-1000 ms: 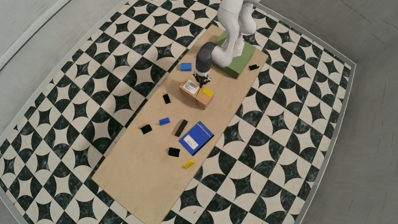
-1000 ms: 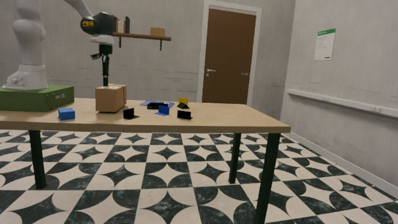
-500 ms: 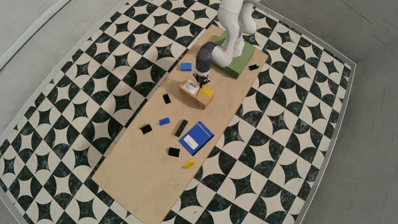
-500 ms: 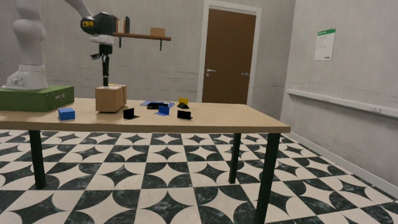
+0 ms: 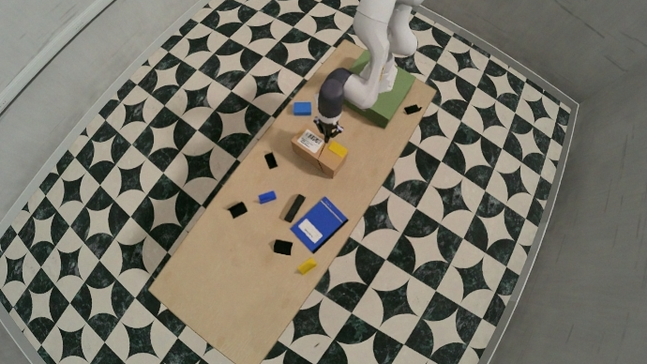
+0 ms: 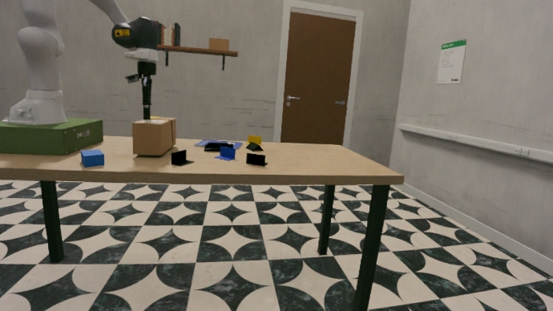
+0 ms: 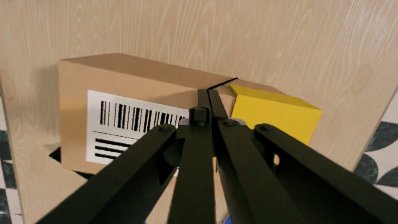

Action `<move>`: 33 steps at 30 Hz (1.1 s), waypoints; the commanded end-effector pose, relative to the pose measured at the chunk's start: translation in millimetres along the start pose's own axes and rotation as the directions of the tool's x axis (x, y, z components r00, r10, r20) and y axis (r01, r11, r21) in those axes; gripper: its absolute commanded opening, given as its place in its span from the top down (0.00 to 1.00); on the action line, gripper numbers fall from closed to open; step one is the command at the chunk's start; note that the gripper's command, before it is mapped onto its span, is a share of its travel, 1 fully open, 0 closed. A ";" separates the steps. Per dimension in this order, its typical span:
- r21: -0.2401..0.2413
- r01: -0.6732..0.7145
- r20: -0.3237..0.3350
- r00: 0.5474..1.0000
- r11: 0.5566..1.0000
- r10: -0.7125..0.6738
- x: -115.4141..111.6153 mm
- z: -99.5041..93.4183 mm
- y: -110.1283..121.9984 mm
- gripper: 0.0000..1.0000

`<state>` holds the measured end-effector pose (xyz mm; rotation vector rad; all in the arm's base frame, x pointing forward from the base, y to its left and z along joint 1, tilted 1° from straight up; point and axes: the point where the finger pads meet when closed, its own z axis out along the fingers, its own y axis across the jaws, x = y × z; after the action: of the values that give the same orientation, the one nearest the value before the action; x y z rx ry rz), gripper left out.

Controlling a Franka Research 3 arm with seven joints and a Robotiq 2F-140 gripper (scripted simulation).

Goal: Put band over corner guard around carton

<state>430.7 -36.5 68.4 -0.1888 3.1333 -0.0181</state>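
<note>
The brown carton stands level on the table, with a white barcode label on top. The thin black band runs across its top and down its side. The yellow corner guard sits on the carton's top edge beside the band; the band is not over it. My gripper points down at the carton's top, its fingers together on the band's line between label and guard. The fingers hide the part of the band between them.
A blue block lies near the carton. Beyond the carton are a blue book, a dark bar, a blue angle piece, a yellow one and several black ones. The green base is behind.
</note>
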 end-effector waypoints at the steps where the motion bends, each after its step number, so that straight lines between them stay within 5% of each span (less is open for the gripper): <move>1: 0.000 0.003 0.000 1.000 1.000 -0.003 0.0 -2.6 0.2 0.90; 33: 0.000 0.003 0.000 1.000 1.000 -0.003 0.0 -15.8 0.2 0.90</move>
<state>429.2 -35.5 81.4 -0.2003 3.1358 -0.0157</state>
